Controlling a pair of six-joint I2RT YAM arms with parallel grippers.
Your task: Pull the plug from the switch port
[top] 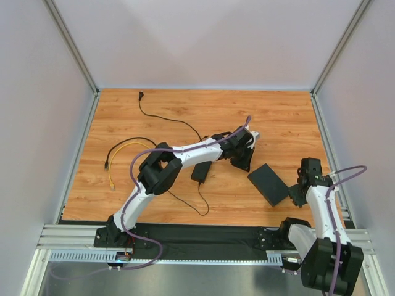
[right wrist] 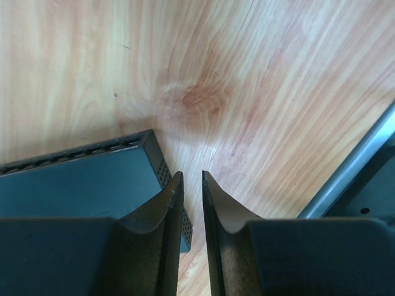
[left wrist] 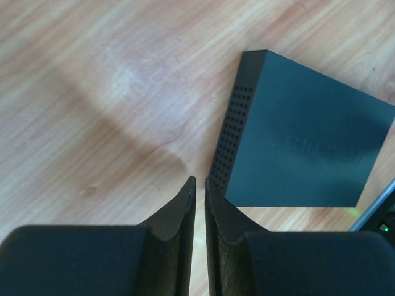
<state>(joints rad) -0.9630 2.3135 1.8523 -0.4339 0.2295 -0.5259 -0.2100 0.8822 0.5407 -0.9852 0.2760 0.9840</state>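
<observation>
Both pincers stand at a narrow, empty slit: switch (top: 269, 184) lies between them, just ahead-right of left gripper (left wrist: 199, 180), its corner just left of right gripper (right wrist: 192, 174), long axis slanting across both; neither clearly nearer, plug unseen in either wrist view.

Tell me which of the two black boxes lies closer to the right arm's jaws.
The wide flat switch, whose corner sits right beside those jaws. The small brick with thin cables lies farther left.
</observation>
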